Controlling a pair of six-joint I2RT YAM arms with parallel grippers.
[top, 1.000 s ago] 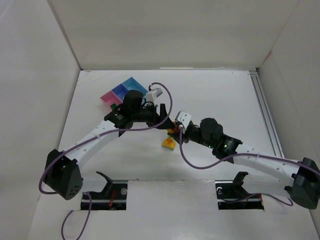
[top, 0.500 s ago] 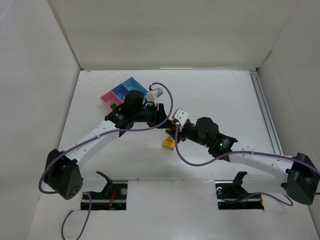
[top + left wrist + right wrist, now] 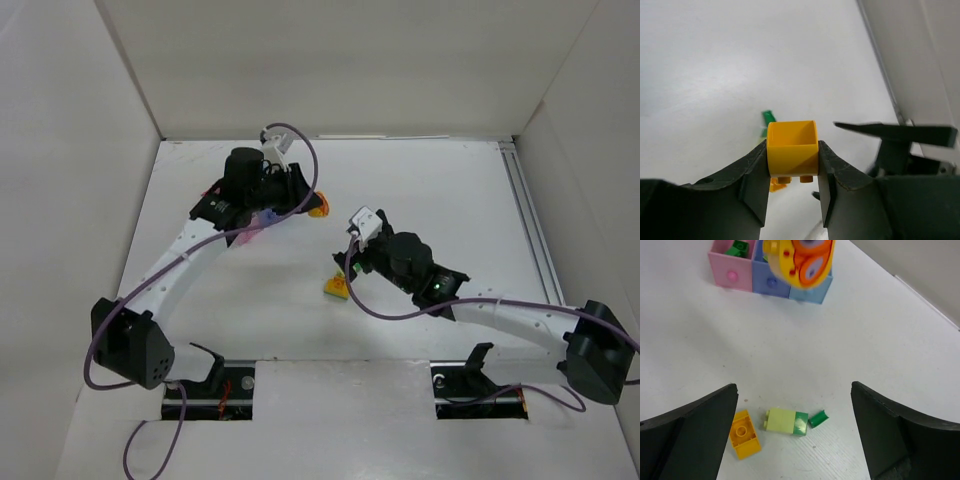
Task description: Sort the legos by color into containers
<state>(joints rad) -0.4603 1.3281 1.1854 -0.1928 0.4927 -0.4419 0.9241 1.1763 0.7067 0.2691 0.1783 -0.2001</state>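
- Left arm (image 3: 190,255) has swung from mid-table to the back-left of the white table (image 3: 430,200) since a second ago. Right arm (image 3: 500,315) has edged slightly toward the back.
- Top view: the left gripper (image 3: 310,202) now shows a small orange-yellow studded plastic brick (image 3: 319,209) at its tips, lifted clear of the table.
- Left wrist view: the jaws are closed partway and pinch that carried brick by two opposite walls, hollow side to camera, studs down. The grip looks square.
- Right wrist view: the right gripper (image 3: 795,435) is spread wide and holds nothing.
- It hovers above a second orange-yellow brick (image 3: 745,434) and a lime brick (image 3: 782,420) joined to a dark green brick (image 3: 801,424). A small green scrap (image 3: 818,417) lies just beside them.
- Same view: the joined pink-and-blue plastic bin tray (image 3: 732,275) sits at the far end, with a green brick (image 3: 737,248) in a pink compartment.
- The carried brick blurs in front of the blue compartments (image 3: 772,284). We can't tell if it is truly over one.
- Step, as we judge it: drop the carried brick in its bin. We should centre over one compartment and off the thin walls. Then go low before release, open gently, and avoid the bin with the green.
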